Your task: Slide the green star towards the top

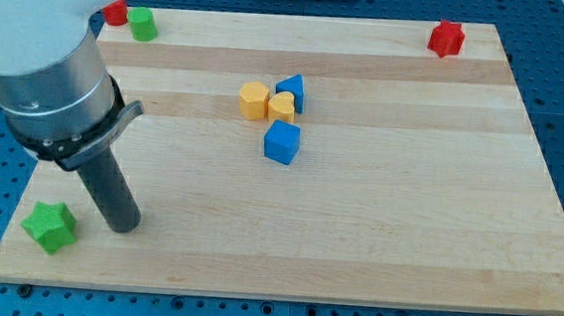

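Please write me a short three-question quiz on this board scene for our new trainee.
1. True or false: my tip touches the green star.
2. Which block sits at the view's top right? A) red star B) blue cube C) green cylinder
3. How many yellow blocks are in the centre cluster?

Key: 1. False, it stands just to the star's right with a gap. 2. A. 3. Two.
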You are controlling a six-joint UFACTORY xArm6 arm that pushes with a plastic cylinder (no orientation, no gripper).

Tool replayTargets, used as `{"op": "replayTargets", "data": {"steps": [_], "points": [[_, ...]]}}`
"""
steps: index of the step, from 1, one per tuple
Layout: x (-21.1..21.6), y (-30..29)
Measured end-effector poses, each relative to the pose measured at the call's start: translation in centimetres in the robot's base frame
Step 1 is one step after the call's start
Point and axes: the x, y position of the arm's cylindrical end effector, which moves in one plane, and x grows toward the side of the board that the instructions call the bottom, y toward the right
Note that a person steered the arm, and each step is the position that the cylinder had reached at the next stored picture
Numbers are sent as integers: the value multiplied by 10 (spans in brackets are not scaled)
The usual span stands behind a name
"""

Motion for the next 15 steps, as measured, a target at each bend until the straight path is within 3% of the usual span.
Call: {"op": "replayTargets", "data": {"steps": [3, 7, 15], "points": [[45, 0], [48, -75], [46, -99]]}}
